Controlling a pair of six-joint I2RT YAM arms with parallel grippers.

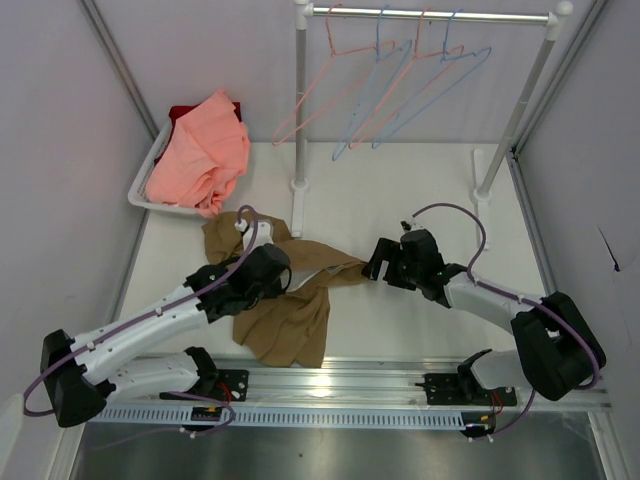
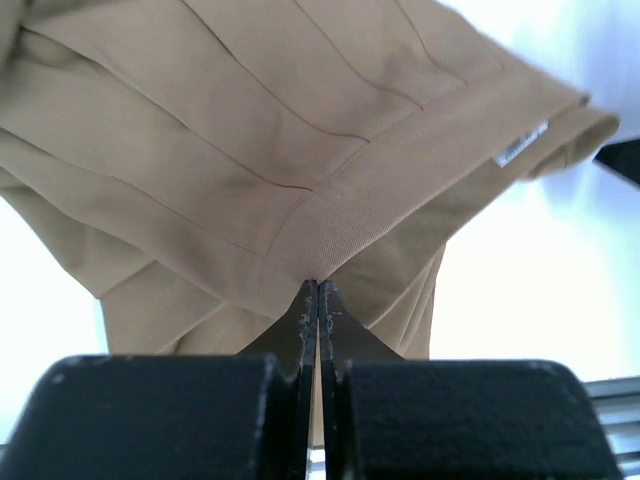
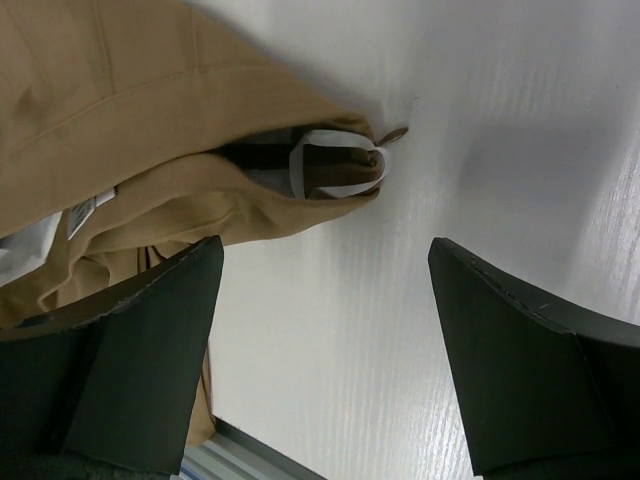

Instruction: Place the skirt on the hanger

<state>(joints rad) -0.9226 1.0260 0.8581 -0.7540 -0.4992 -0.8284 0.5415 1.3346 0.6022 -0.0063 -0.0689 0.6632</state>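
Observation:
The tan-brown skirt (image 1: 285, 320) lies crumpled on the white table, left of centre. My left gripper (image 1: 284, 272) is shut on its waistband, and the left wrist view shows the closed tips (image 2: 318, 286) pinching the fabric (image 2: 250, 150) below a small white label (image 2: 520, 148). My right gripper (image 1: 377, 260) is open and empty just right of the waistband's end. In the right wrist view it (image 3: 325, 262) hovers over bare table, with the skirt (image 3: 130, 120) and its white lining (image 3: 335, 160) just ahead to the left. Pale blue hangers (image 1: 440, 80) hang on the rail at the back.
A white basket (image 1: 143, 180) at the back left holds a salmon-pink garment (image 1: 200, 150). Pink hangers (image 1: 325, 90) hang beside the blue ones on the rack, whose posts (image 1: 300, 110) (image 1: 512, 115) stand on the table's far side. Grey walls close both sides.

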